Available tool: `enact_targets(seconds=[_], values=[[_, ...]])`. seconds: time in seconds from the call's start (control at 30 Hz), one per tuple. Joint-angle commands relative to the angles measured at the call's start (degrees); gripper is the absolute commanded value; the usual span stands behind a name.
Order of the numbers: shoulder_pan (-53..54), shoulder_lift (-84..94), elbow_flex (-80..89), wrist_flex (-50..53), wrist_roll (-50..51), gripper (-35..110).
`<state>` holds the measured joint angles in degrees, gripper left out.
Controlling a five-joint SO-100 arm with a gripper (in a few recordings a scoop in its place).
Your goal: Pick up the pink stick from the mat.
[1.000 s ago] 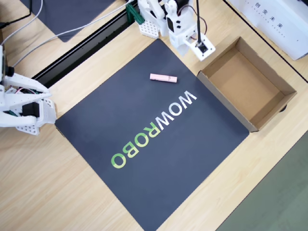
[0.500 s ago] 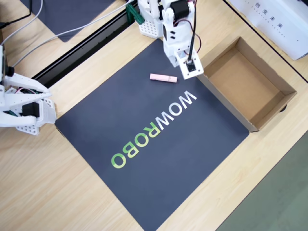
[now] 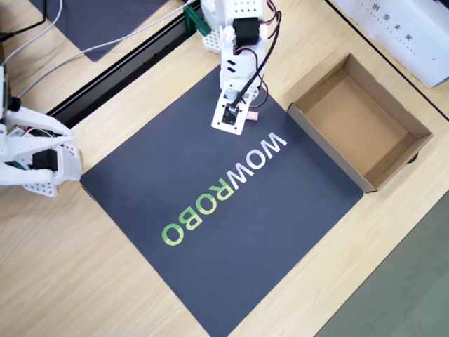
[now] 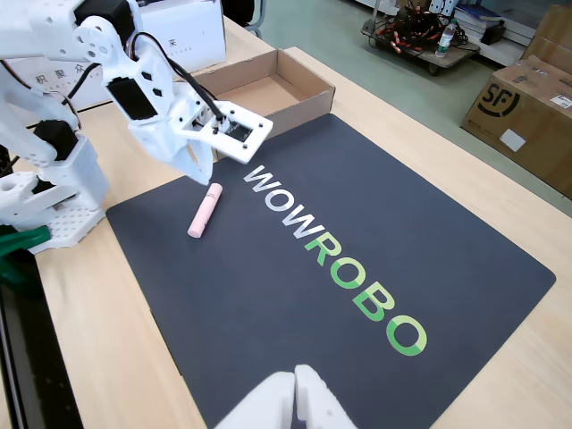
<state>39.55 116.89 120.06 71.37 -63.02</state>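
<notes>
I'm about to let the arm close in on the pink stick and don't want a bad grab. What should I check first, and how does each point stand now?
1. Pink stick lies flat on the mat, untouched: ok.
2. Gripper is above the stick, not yet down on it: ok.
3. Jaws open wide enough to straddle the stick: cannot tell, the camera mount hides them.
4. Jaws set across the stick's length: cannot tell.
5. Mat around the stick free of other things: ok.
6. Cardboard box stands off the mat edge, out of the gripper's way: ok.
</notes>
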Motion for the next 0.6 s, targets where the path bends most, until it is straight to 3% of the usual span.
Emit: enact_targets(seconds=[0.0, 0.13, 0.57], values=[[1.7, -0.3, -1.6, 2.8, 0.2, 0], [3.6, -1.8, -1.5, 4.3, 2.7, 0], [4.5, -6.6, -1.4, 1.4, 32.2, 0]])
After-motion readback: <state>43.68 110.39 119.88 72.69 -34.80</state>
